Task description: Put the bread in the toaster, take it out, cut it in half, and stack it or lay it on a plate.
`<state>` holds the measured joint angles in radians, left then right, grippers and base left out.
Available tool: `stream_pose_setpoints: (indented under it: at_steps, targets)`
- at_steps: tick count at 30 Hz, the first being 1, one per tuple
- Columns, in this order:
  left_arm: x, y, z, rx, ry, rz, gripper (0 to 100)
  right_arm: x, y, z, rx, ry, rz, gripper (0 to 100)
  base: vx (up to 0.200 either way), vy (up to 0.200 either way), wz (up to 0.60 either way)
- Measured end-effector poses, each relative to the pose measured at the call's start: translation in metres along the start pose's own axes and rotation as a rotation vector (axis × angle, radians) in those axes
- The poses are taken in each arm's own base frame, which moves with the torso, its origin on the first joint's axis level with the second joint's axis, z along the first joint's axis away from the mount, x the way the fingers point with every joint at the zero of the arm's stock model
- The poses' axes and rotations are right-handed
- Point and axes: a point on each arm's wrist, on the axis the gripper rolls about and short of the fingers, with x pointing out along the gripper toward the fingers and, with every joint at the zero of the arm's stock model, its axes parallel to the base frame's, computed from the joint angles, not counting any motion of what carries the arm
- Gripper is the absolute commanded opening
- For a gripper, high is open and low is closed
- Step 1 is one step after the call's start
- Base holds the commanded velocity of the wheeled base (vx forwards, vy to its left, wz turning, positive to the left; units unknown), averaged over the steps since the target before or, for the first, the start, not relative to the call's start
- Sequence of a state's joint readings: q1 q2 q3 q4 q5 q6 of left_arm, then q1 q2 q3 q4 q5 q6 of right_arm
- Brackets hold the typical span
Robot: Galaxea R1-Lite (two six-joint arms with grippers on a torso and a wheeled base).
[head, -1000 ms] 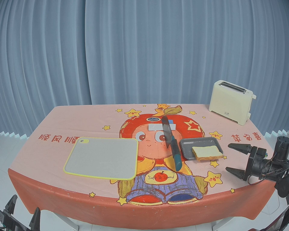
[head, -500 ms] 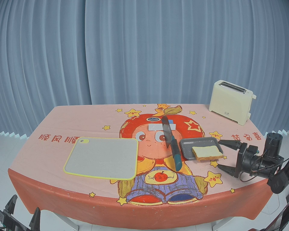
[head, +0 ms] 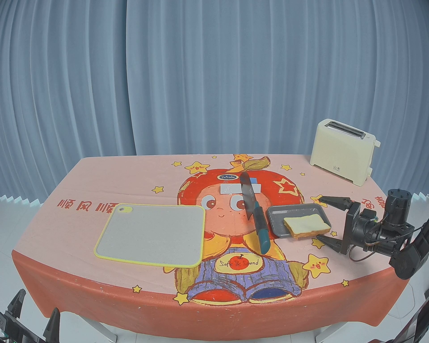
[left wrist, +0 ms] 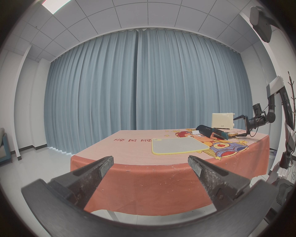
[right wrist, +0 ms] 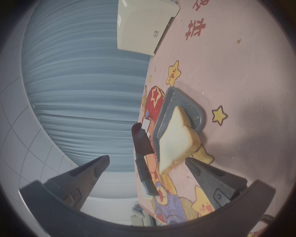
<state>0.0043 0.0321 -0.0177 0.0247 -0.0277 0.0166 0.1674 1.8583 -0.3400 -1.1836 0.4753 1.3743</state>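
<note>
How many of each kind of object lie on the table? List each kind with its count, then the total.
Toaster: 1
Bread slice: 1
Grey tray: 1
Knife: 1
Cutting board: 1
Total: 5

Pleated blue-grey curtain (head: 214, 76) hangs full-width behind a table (head: 134, 174) draped in a pink-and-orange cartoon-print tablecloth (head: 89, 290). White side wall (left wrist: 27, 101), pale glossy floor (left wrist: 30, 166), gridded tile ceiling (left wrist: 148, 14) with one lit panel (left wrist: 55, 3) overhead.

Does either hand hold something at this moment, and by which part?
Nothing is held. The right hand is open near the bread; the left hand is open too.
</note>
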Motion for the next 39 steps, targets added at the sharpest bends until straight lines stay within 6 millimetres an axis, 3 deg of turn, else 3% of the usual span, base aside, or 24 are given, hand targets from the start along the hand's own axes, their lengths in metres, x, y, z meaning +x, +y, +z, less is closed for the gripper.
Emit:
stream_pose_setpoints:
  at_steps: [30,31,39]
  targets:
    - [0.0,0.0,0.0,0.0,0.0,0.0,100,0.017,-0.007,0.011,0.014,-0.028,-0.024,100,0.0,0.0,0.0]
    - [0.0,0.0,0.0,0.0,0.0,0.0,100,0.017,-0.008,0.011,0.015,-0.028,-0.025,0,0.0,0.0,0.0]
    - [0.0,0.0,0.0,0.0,0.0,0.0,100,0.018,-0.017,0.007,0.036,-0.012,-0.071,0,0.0,0.0,0.0]
